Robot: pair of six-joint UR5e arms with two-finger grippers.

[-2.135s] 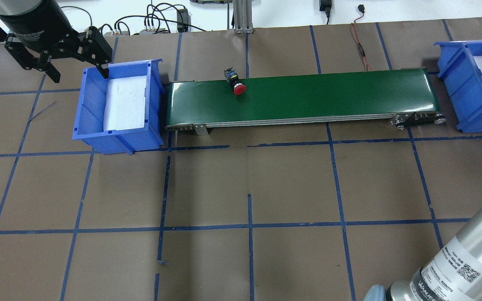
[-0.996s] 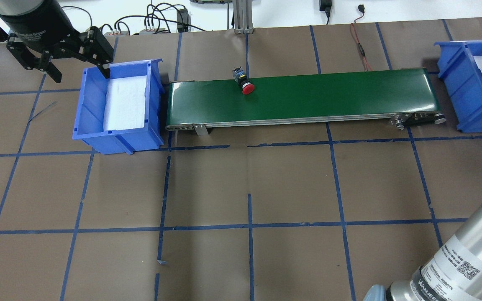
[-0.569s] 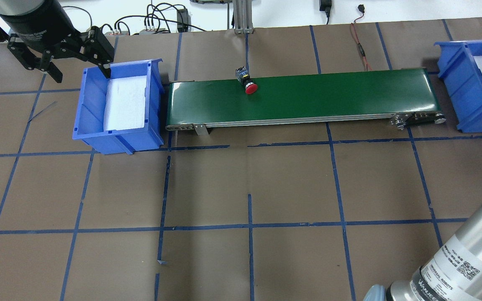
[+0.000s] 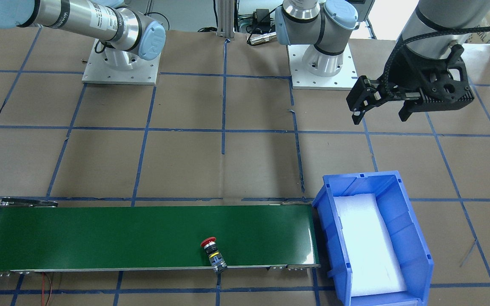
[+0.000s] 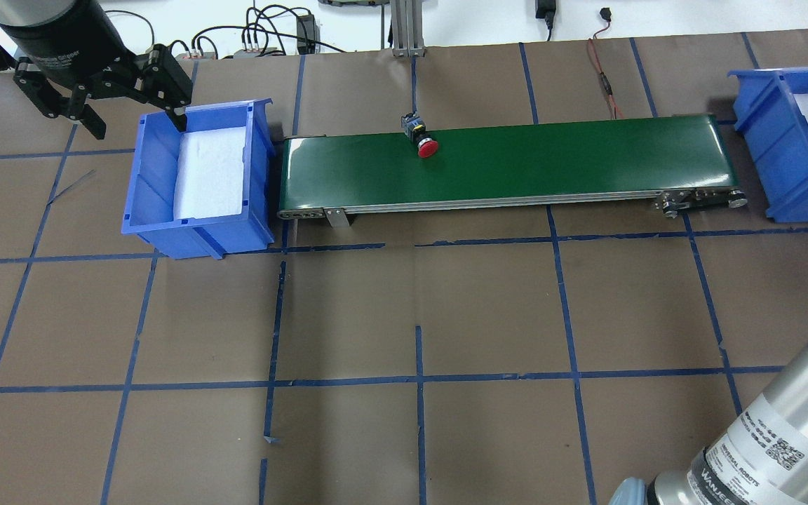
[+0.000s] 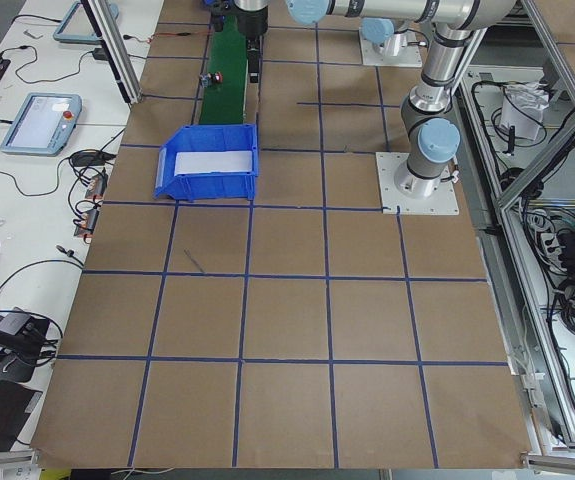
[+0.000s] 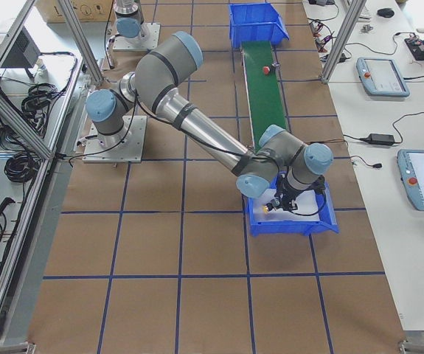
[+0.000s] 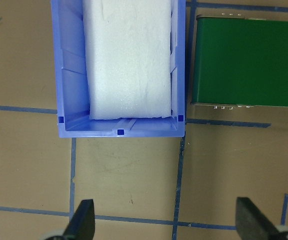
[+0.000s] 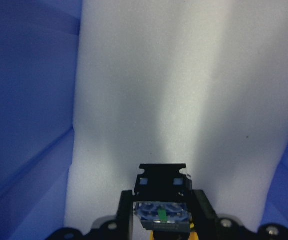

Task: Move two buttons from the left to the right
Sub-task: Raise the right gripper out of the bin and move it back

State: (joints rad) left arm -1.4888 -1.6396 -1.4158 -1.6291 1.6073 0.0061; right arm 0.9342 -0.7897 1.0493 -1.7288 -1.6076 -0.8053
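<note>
Blue bins stand at either end of a green conveyor belt [image 5: 551, 154] on the desk [image 5: 488, 308]. We judge the step in hand to be the delivery of the first item. The yellow-capped button [image 9: 162, 177] is clamped between the fingers [image 9: 125, 210] of the right pincer [image 9: 162, 205], which hangs inside the right-hand bin [image 5: 776, 140] over its white foam [image 9: 184, 75] liner. Whether the button touches the foam we cannot tell.

The red-capped button [image 5: 425, 145] lies on its side in the belt's left half, with its contact block at the edge farther from the robot. It is well apart from both pincers and far from the right-hand bin. The left pincer [image 5: 136, 126] hovers beside the left-hand bin [image 5: 193, 235] on the robot's side, with its jaws spread wide and nothing between them. That bin shows only foam, so we take the left arm's share of the work to be done.

In our judgement the next move calls for the right pincer to lower the yellow-capped button onto the foam and release it. It should then rise clear of the bin wall and stand ready at the belt's right end to take the red-capped button. Because that button lies at the belt's edge, the approach would need care.
</note>
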